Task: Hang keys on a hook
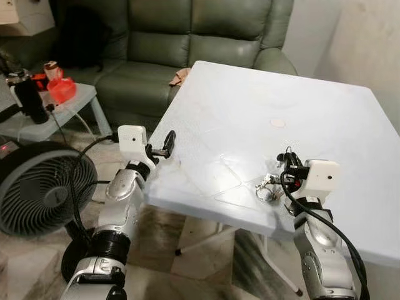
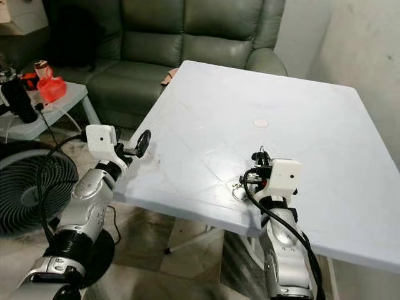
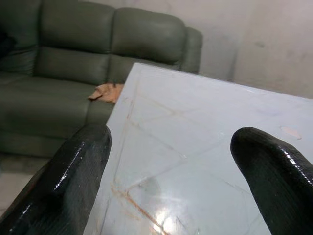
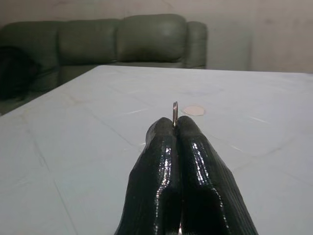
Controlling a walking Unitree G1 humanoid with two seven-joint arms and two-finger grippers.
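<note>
I have the right gripper [image 4: 177, 128] pinched shut on the key ring [image 4: 175, 113], the keys [image 1: 269, 186] dangling just left of it over the near table [image 1: 262, 106] edge. My left gripper [image 3: 171, 161], jaws wide, holds nothing; I can't spot any hook.

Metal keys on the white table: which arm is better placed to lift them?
Right. The right gripper is shut on the metal key ring above the white plastic table; the left gripper is open at the table's left edge.
</note>
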